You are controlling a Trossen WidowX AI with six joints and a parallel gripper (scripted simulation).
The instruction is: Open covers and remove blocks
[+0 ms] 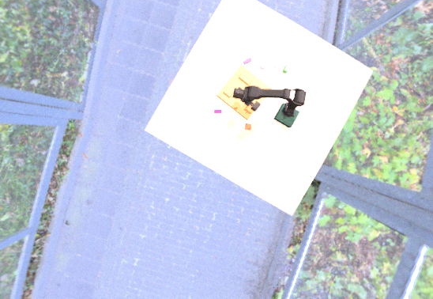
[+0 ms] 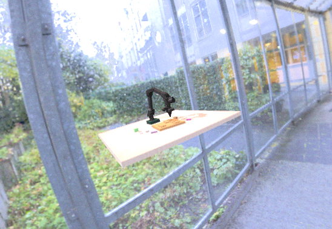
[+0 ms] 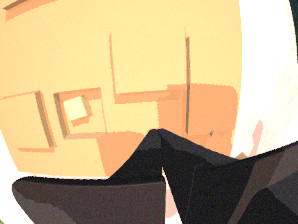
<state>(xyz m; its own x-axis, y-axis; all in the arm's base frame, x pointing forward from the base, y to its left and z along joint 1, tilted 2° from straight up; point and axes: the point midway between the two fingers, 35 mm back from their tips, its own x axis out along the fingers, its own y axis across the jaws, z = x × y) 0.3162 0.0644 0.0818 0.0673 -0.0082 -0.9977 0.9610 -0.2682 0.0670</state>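
The orange puzzle board [image 1: 233, 81] [image 2: 169, 126] [image 3: 65, 50] lies under the arm. My gripper [image 2: 169, 116] [image 3: 156, 135] is shut and empty, above the board. In the wrist view a pale yellow block [image 3: 75, 107] sits in an uncovered square well. A flat cover [image 3: 20, 119] lies left of that well, and a larger cover-like panel [image 3: 147, 62] right of it. On the table beside the board are a purple block [image 1: 247, 61] [image 2: 154, 132], a magenta block [image 1: 217, 111] [image 2: 188, 119], a green block [image 1: 284, 70] [image 2: 136, 129] and an orange-brown block [image 1: 248, 126]. The arm hides part of the board.
The pale table [image 1: 276, 171] [image 2: 127, 149] carries the arm's dark green base [image 1: 286, 116] [image 2: 153, 121] beside the board. Small pale pink pieces [image 1: 262, 67] [image 2: 147, 131] are washed out between the purple and green blocks. Arm shadows fall across the board.
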